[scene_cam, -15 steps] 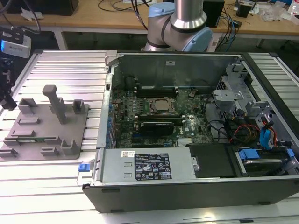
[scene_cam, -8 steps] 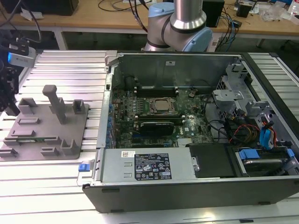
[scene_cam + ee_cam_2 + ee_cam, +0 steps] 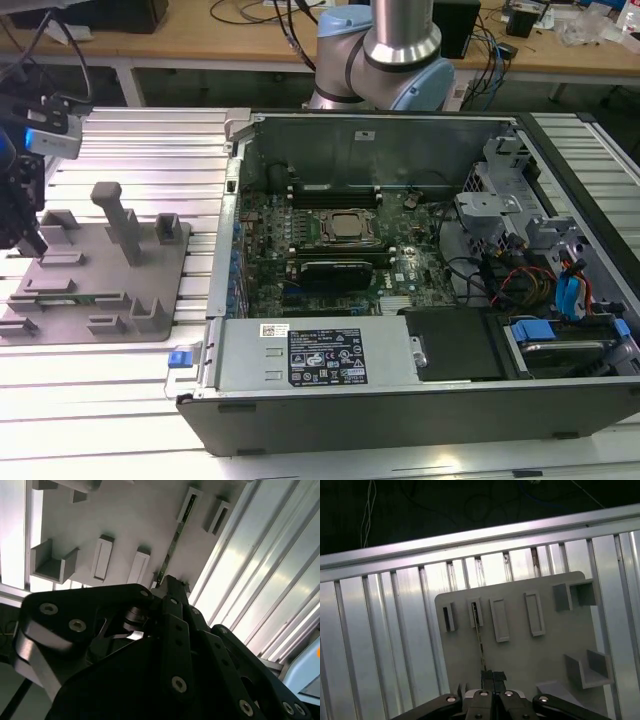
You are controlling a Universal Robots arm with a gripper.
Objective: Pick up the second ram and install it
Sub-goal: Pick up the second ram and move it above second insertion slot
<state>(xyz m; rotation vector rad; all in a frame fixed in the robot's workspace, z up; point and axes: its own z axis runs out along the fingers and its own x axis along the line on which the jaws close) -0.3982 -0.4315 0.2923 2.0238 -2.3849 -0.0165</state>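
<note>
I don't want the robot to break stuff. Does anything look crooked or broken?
Nothing stands out. The slim green ram stick lies straight in the grey slotted tray, with the black gripper hanging just beside its end.

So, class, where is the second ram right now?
The second ram sits in the grey holder plate, at the exterior view's left, beside the open computer case, with the gripper close by.

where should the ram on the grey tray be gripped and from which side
Grip the ram at mid-length, coming straight down from above and clamping across its two flat faces. It stands on edge on the tray, a thin line in the first wrist view, with one end in a slot block, so the middle is free.
</note>
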